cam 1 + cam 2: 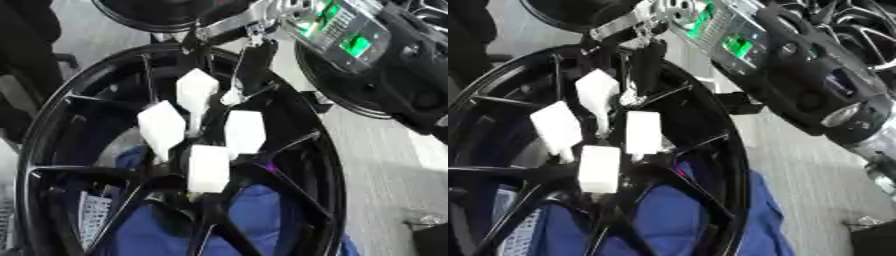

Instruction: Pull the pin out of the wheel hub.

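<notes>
The black wheel (52,130) lay flat, face up, probably so the pins at its hub could be reached from above. Four white pins stuck out of the hub: a top pin (196,92), a left pin (162,125), a right pin (245,131) and a bottom pin (208,169). The right hand (645,57) came in from above the hub on an arm with green-lit panels (732,47). Its dark fingers (254,62) hung down just right of the top pin, above the right pin, close to a small whitish piece (231,96) there; whether they were curled on anything I cannot tell, the tips were dark against the spokes. No pin looked held or lifted clear of the hub. The hand's place suggested it was lining up on the top or right pin. Blue cloth (262,215) showed behind the spokes, below the hub. More dark wheels (385,95) lay right of the wheel. The left hand was out of view.
</notes>
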### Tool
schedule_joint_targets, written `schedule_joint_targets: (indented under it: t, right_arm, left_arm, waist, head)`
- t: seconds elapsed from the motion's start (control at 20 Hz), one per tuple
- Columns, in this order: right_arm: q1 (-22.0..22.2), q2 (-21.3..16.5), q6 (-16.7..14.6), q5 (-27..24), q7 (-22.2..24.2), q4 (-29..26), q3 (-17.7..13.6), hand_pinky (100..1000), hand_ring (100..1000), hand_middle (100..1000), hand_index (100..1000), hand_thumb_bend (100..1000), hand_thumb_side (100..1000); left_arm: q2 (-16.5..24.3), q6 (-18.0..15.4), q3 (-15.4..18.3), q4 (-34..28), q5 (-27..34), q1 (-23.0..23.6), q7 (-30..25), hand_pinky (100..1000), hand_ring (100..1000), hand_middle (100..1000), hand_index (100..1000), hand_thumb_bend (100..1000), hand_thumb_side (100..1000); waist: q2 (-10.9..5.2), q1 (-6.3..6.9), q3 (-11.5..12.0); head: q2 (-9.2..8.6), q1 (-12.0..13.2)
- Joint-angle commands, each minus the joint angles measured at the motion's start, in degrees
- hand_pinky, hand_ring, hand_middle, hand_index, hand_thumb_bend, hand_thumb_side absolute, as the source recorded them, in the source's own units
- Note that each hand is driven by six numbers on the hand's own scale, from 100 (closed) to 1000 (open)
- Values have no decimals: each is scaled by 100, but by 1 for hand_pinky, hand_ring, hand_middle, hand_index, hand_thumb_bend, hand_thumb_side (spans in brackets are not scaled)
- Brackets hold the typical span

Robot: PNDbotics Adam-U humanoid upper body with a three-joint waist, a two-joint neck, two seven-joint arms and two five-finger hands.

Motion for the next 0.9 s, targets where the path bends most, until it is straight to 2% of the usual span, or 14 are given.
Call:
schedule_joint_targets:
  t: [0.05, 0.25, 0.55, 0.9]
  right_arm:
    - [-97, -83, 29, 57, -27, -63, -99, 908, 790, 638, 765, 318, 125]
    - [-103, -64, 34, 15, -48, -78, -90, 902, 778, 613, 745, 317, 102]
    - [-111, -47, -1, -123, -26, -91, -81, 896, 778, 629, 762, 356, 100]
    - [-106, -36, 94, -310, -328, -77, -101, 867, 735, 508, 660, 243, 100]
  left_arm:
    - [48, -6, 50, -95, -34, -17, -25, 788, 614, 612, 809, 131, 480]
    - [36, -5, 52, -95, -40, -17, -36, 788, 614, 612, 810, 131, 482]
    - [28, 4, 59, -95, -42, -15, -42, 789, 614, 611, 810, 131, 484]
    - [17, 22, 68, -95, -56, -12, -59, 791, 615, 612, 810, 131, 487]
  waist:
    - [-119, 51, 3]
    - [-111, 45, 9]
    - [-111, 34, 14]
    - [-118, 29, 10]
  head:
    - [-35, -17]
    - [-38, -29]
    - [-44, -40]
    - [-45, -51]
